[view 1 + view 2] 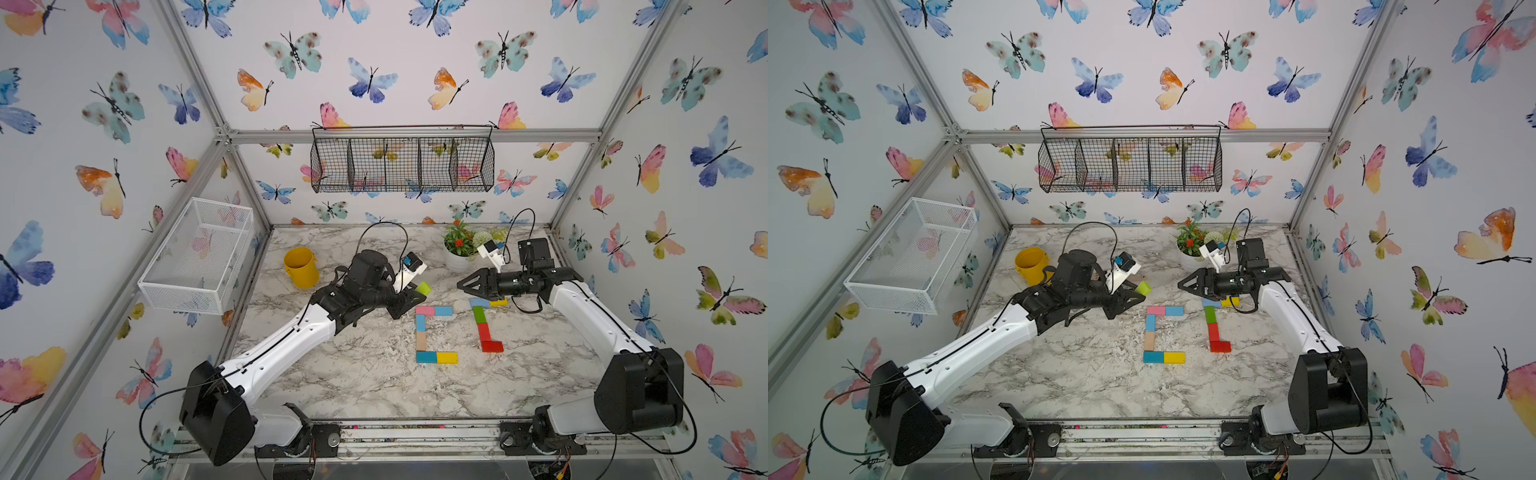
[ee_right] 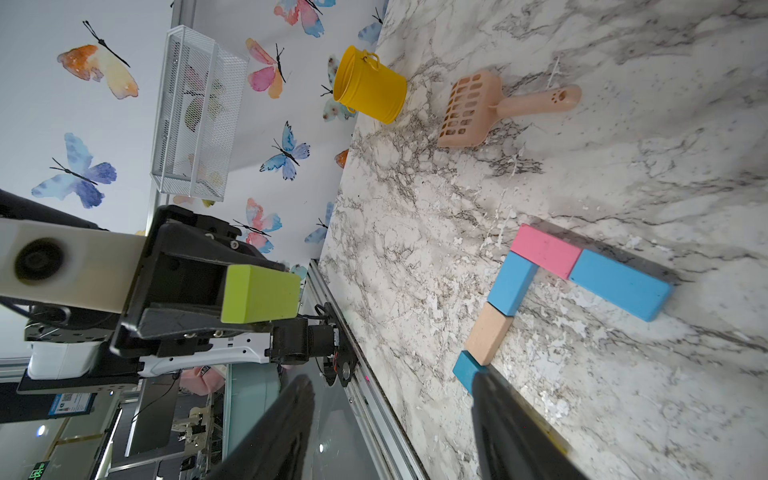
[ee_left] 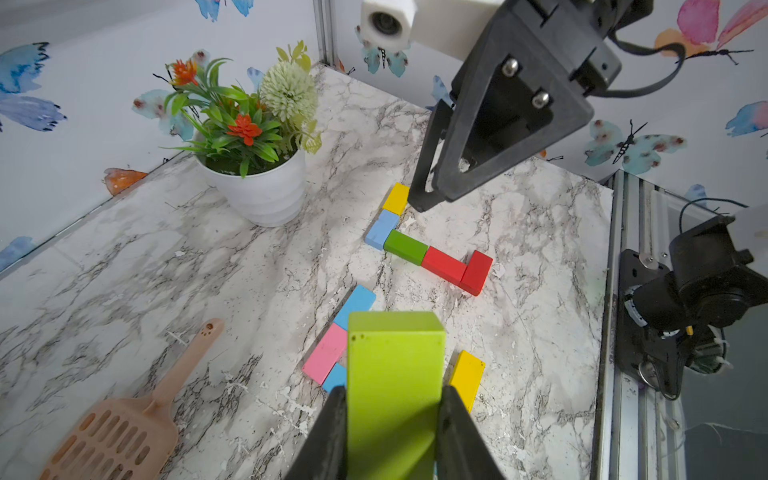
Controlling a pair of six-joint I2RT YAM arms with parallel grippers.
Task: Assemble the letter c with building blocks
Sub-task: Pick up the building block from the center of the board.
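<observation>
Probably first to go wrong — a clash between the arms. With the left gripper (image 3: 392, 390) clamped tight on a lime block (image 3: 395, 353), held in the air off to the left-arm side of the flower pot (image 3: 262, 191), and the right gripper (image 2: 390, 378) spread open and empty, low just in front of that pot by the yellow block (image 3: 397, 198) (touching or not, hard to tell), not much room for both above the unfinished C (image 3: 405, 247). Could knock that C out of line by sweeping in low, being only loose on the desk (image 1: 374, 386) and butted end to end. Could also tip or bounce the lime block by letting go too high, or shove the red end block (image 3: 477, 272) by setting down too hard against it. Safest, at a guess, to draw the right gripper back from the pot's front beforehand.

Painted wood by the look of it — flat bricks, square edges, matte faces. Lime block gripped across its width, sticking well out past the jaws, small dark specks near one corner. Just in front of the pot, unfinished C with light blue and yellow across the arm nearest the pot, green and red down the spine, a single red brick at the far arm. Further to the pot's left-arm side, finished C (image 1: 421, 340) in pink, blue, tan, teal and yellow.
</observation>
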